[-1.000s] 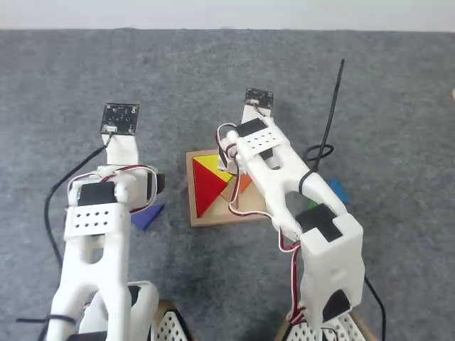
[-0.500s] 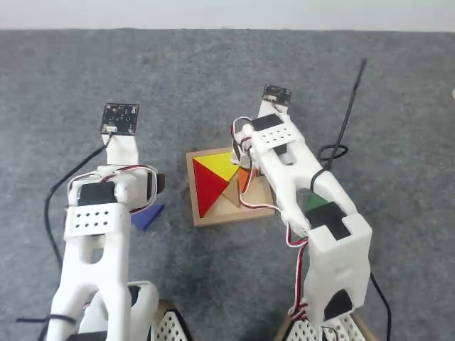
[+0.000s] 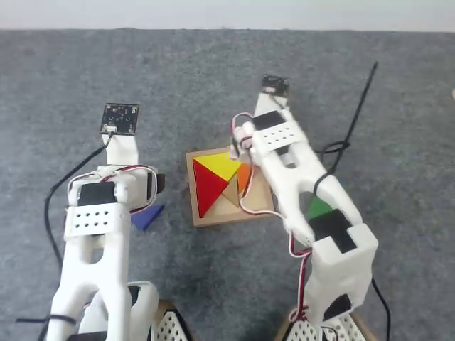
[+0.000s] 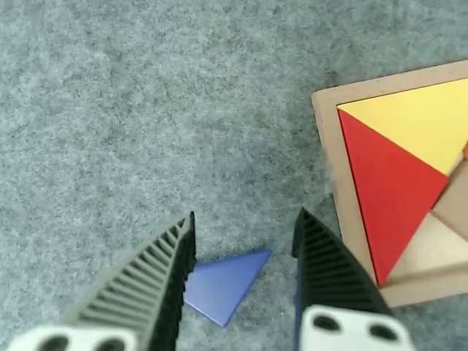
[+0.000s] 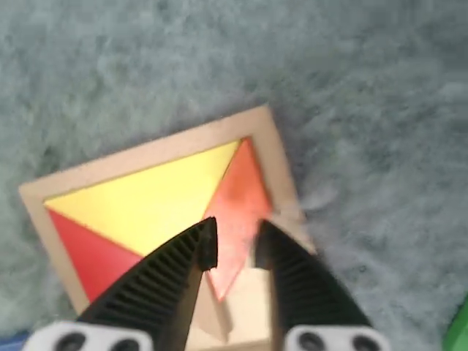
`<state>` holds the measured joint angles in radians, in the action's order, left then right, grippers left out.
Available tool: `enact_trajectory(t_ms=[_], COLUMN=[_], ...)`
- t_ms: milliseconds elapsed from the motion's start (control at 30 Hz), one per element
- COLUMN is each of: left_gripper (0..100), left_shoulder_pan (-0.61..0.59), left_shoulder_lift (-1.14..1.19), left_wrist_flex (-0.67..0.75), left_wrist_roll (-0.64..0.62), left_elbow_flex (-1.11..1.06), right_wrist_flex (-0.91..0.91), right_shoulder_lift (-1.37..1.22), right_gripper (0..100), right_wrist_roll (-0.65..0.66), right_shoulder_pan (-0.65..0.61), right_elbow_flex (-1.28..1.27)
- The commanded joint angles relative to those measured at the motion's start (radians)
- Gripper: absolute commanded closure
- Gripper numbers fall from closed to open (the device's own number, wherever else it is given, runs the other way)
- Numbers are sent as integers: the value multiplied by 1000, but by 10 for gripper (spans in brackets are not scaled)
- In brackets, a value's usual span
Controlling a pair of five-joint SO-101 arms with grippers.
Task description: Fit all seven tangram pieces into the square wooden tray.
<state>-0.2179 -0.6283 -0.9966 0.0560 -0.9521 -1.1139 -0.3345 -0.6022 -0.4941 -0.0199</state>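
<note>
We see the left gripper (image 4: 246, 219) spread wide over the blue triangle (image 4: 223, 284) near the tray (image 4: 326, 153); the right gripper (image 5: 235, 235), narrowly parted and empty, hangs above the orange piece (image 5: 240, 194) inside it.

The grey table covering (image 4: 146, 88) looks like rough, fuzzy felt. The square pale wooden tray (image 4: 325, 146) is bare, matt wood. The yellow triangle (image 4: 417, 121), red triangle (image 4: 391, 194) and blue triangle (image 4: 223, 281) look smooth and matt. The left gripper (image 4: 246, 219) has ribbed black plastic fingers (image 4: 161, 267).
</note>
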Motion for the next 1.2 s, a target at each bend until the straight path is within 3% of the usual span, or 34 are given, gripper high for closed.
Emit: enact_trajectory(t_ms=[0,100,333,833,1167], left_gripper=[783,783,783,783,783], left_shoulder_pan=[0,0,0,0,3], left_shoulder_lift=[-11,-11,-11,-11,-11], left_wrist_flex=[3,3,3,3,3], left_wrist_roll=[-5,-5,-5,-5,-5], left_elbow_flex=[5,5,5,5,5], right_wrist_flex=[15,24,68,7,-150], right_shoulder_lift=[-13,-56,-128,-134,-120], right_gripper=[779,753,798,827,827], right_wrist_roll=[-58,-100,-152,-147,-87], right_shoulder_pan=[-8,-7,-7,-36,-44], right_elbow_flex=[11,28,64,176,302])
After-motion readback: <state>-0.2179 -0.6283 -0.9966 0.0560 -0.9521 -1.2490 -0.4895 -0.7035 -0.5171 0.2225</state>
